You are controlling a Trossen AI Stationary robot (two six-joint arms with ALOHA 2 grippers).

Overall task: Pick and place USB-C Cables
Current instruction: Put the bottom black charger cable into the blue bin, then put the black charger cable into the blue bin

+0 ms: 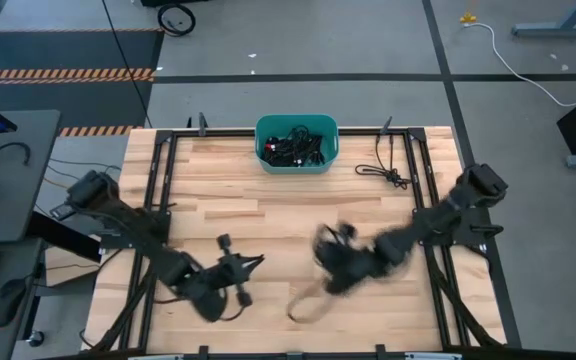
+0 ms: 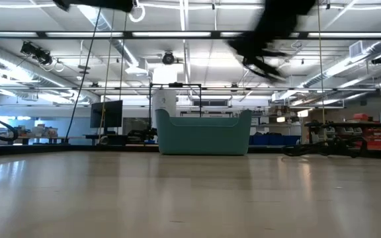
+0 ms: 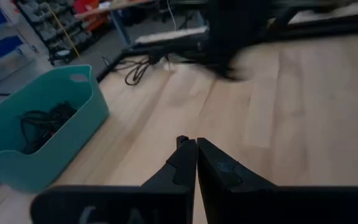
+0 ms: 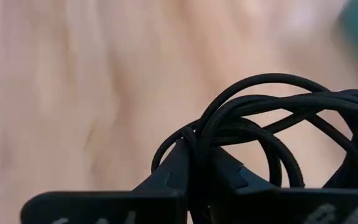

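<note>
Right hand (image 4: 194, 163) raised over the middle of the counter (image 1: 268, 205), blurred in the high view, clamped on a looped black USB-C cable (image 4: 278, 127). Left hand (image 3: 196, 155) pinched closed and empty, raised at 7 o'clock. Teal bin (image 1: 297, 160) at 12 o'clock, holding more cables (image 1: 294, 146). One loose bundle (image 1: 386, 172) at 1 o'clock, beside the bin.

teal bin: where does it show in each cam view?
High: teal bin, top centre of the table, cables inside.
Low: centre, far across the table.
Left wrist: picture's left edge.
Right wrist: top-right corner, blurred.
Shared landmark: loose black cable beside the bin.
</note>
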